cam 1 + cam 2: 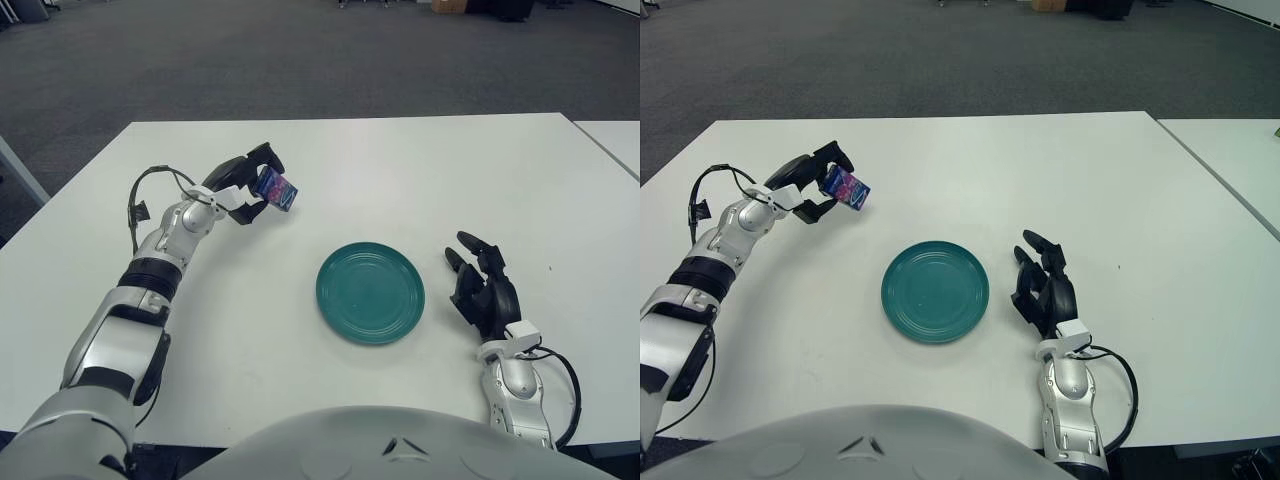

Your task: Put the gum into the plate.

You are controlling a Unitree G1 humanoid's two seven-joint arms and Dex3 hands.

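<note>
A white table (420, 170) stood on grey carpet (300, 60), with a second table's corner (612, 140) at 3 o'clock. In the left eye view, the left hand (243, 185) had its fingers clamped on the gum (275, 189), a small purple-blue pack held above the tabletop at 10 o'clock from the plate (370, 292). Nothing lay between gum and plate. In the right eye view, the green plate (935, 291) sat bare near the table's middle, and the right hand (1045, 293) showed just beside it at 3 o'clock, fingers loosely apart and holding nothing.
</note>
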